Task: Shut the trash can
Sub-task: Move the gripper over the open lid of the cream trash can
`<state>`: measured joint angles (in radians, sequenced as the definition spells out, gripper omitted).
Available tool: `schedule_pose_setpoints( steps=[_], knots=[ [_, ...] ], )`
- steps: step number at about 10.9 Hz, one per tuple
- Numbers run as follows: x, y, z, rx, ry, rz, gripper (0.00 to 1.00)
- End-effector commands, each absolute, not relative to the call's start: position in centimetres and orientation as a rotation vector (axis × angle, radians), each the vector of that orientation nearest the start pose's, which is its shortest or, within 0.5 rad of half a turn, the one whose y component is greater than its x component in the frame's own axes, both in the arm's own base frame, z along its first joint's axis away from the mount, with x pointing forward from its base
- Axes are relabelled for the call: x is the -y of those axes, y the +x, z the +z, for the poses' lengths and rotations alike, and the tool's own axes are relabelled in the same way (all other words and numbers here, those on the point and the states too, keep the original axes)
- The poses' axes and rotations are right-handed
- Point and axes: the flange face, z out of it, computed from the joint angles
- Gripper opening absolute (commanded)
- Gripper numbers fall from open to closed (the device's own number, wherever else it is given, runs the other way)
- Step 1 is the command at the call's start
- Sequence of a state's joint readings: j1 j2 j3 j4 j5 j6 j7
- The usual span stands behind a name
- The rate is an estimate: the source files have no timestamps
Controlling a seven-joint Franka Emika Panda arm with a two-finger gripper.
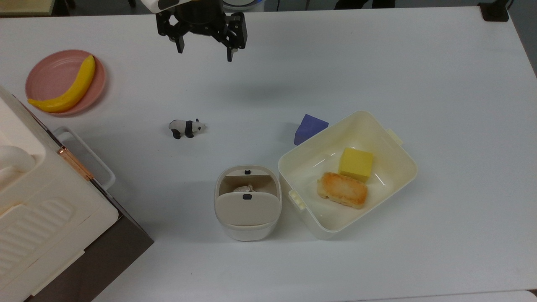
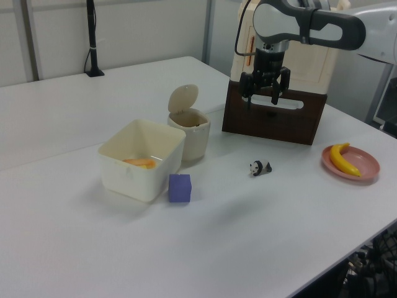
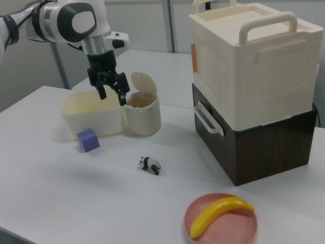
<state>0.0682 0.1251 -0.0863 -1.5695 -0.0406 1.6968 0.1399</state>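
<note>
Trash can lid raised, contents indistinct, gripper fingers apart above table, arm cut off

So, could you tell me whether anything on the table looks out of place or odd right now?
Only the trash can: its hinged lid stands upright, leaving the bin open with something crumpled inside. The open pincer hangs above the table, apart from it. The panda figurine stands upright and the banana lies on its pink plate.

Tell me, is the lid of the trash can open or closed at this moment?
Open. The lid stands upright on its hinge above the trash can, and the top view looks into the bin, where something pale lies inside.
</note>
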Motion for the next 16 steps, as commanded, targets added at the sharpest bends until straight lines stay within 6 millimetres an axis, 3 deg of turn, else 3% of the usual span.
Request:
schedule_pose_setpoints(
  steps=[1, 3, 4, 5, 6, 9, 12, 14, 16],
  knots=[
    [0.3, 60.0, 56.1, -0.209, -3.164, -0.001, 1.00],
    [-0.1, 60.0, 56.1, -0.190, -3.165, -0.001, 0.78],
    [-0.1, 60.0, 56.2, -0.164, -3.159, -0.005, 0.59],
    [-0.2, 60.0, 56.2, -0.128, -3.134, -0.003, 0.26],
    [-0.4, 60.3, 56.4, -0.109, -3.105, -0.030, 0.00],
    [-0.6, 62.7, 58.7, -0.144, -3.039, -0.364, 0.00],
    [-0.7, 67.3, 59.7, -0.210, -2.958, -0.662, 0.00],
    [-1.1, 70.6, 58.7, -0.326, -2.888, -0.845, 0.00],
    [-2.8, 73.8, 56.6, -0.372, -2.826, -0.983, 0.00]
  ],
)
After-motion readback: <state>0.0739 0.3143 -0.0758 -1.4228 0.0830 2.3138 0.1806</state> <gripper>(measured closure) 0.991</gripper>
